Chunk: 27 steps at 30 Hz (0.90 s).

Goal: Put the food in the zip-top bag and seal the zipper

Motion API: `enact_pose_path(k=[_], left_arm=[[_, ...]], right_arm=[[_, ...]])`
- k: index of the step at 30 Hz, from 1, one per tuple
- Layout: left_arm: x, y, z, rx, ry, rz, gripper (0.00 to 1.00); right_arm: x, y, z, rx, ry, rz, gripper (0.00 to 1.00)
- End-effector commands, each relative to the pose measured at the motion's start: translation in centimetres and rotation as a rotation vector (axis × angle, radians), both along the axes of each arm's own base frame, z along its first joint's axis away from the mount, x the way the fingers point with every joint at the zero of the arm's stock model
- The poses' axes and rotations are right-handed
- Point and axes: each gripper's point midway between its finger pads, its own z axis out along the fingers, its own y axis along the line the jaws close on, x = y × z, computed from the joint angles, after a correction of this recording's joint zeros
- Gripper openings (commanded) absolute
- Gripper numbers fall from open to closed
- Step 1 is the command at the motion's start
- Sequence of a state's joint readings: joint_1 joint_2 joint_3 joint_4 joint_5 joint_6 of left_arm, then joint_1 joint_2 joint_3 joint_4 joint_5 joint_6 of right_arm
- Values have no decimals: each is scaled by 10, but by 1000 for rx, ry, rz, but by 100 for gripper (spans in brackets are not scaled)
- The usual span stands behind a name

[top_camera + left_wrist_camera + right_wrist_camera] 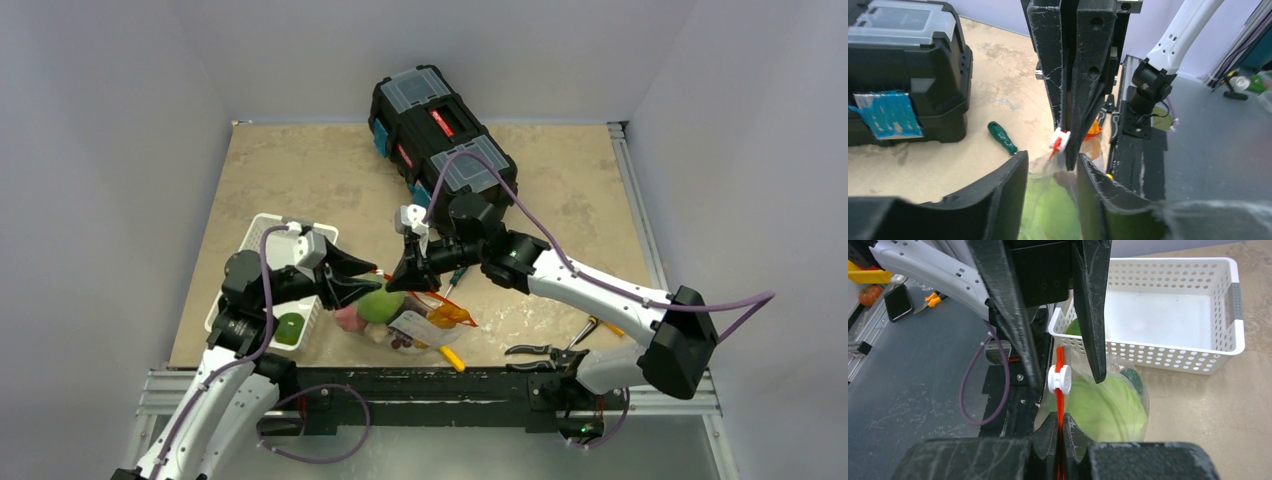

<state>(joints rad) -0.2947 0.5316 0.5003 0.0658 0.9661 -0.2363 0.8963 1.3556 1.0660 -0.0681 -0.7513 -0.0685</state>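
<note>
Lower end of the orange-red zipper strip (1059,360) buried between the pinched fingers of the right claw (1060,422), pale green cabbage (1103,407) blurred behind clear floppy plastic bag (1142,399), black plastic toolbox (923,85) cropped at 9 o'clock in left wrist view, other bagged toys overhead too small to name

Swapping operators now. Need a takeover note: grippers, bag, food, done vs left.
Left gripper: jaws open, straddling the white slider on the zipper, not gripping it.
Right gripper: shut on the zipper beside the slider.
Zip-top bag: lies between the arms near the table's front edge.
Done: cabbage is inside; other pieces appear bagged too.
Left: one green piece sits in the basket. How far the zipper is sealed cannot be told.
</note>
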Motion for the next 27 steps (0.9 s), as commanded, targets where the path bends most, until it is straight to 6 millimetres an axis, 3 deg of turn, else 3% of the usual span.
enact_pose_path(k=[1,4,6,12,21,23,27], left_arm=[[4,-4,11,-43,-50,-20,29],[6,-5,4,-28,-24,-28,11],[4,-6,1,-20,-17,-40,10],[0,-6,-3,-17,-9,-62,38],[-6,0,8,-16,-50,-22,42],[-1,6,16,-10,-67,50,50],[-3,11,33,15,-128,71,55]], right_arm=[[0,9,40,108,-69,55,0],[1,10,42,110,-66,47,0],[2,9,44,114,-71,37,0],[7,12,50,133,-85,12,0],[9,13,47,120,-90,12,0],[11,13,46,115,-100,6,0],[9,11,41,92,-102,21,0]])
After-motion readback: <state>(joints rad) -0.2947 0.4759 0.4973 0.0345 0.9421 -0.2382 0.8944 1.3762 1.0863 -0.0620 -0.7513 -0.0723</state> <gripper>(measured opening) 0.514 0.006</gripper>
